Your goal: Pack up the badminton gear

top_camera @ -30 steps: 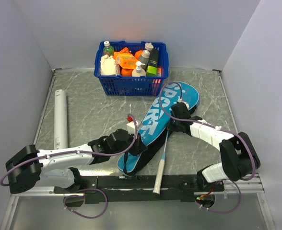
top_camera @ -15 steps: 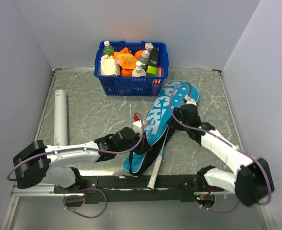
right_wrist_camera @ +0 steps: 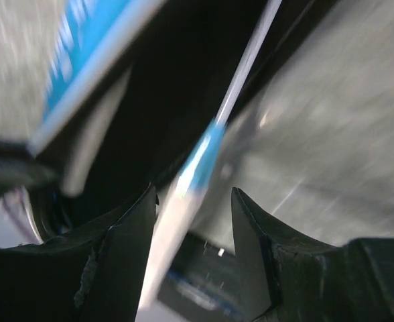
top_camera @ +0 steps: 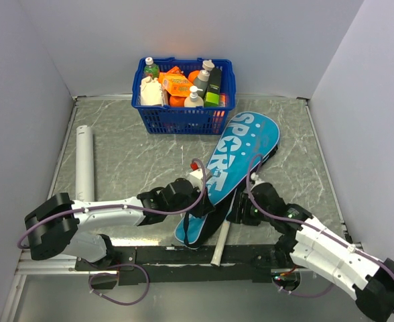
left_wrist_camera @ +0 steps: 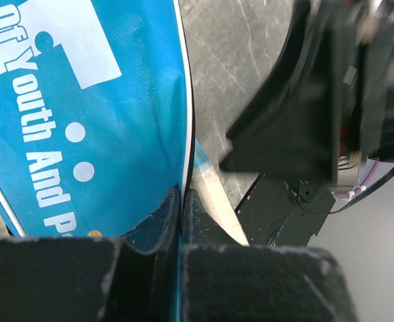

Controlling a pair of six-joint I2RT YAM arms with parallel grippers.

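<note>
The teal "SPORT" case (top_camera: 240, 151) lies slanted across the middle of the table, its narrow end toward the near edge. My left gripper (top_camera: 198, 203) is shut on the case's edge (left_wrist_camera: 178, 168) at that narrow end; a thin teal strip shows between its fingers. A racket's white handle (top_camera: 218, 248) sticks out from under the case over the black base rail. My right gripper (top_camera: 236, 213) is open beside it. In the right wrist view the racket (right_wrist_camera: 198, 161) runs between the right gripper's (right_wrist_camera: 193, 194) spread jaws, nearer the left finger. The long white tube (top_camera: 84, 164) lies at the far left.
A blue plastic basket (top_camera: 183, 119) of bottles and orange packs stands at the back centre, just behind the case's wide end. The black base rail (top_camera: 163, 255) runs along the near edge. Grey walls close in the table on the left, back and right.
My right gripper let go and opened, and drew back from the case's upper part to the racket handle near the rail. The case swung more upright with my left gripper.
</note>
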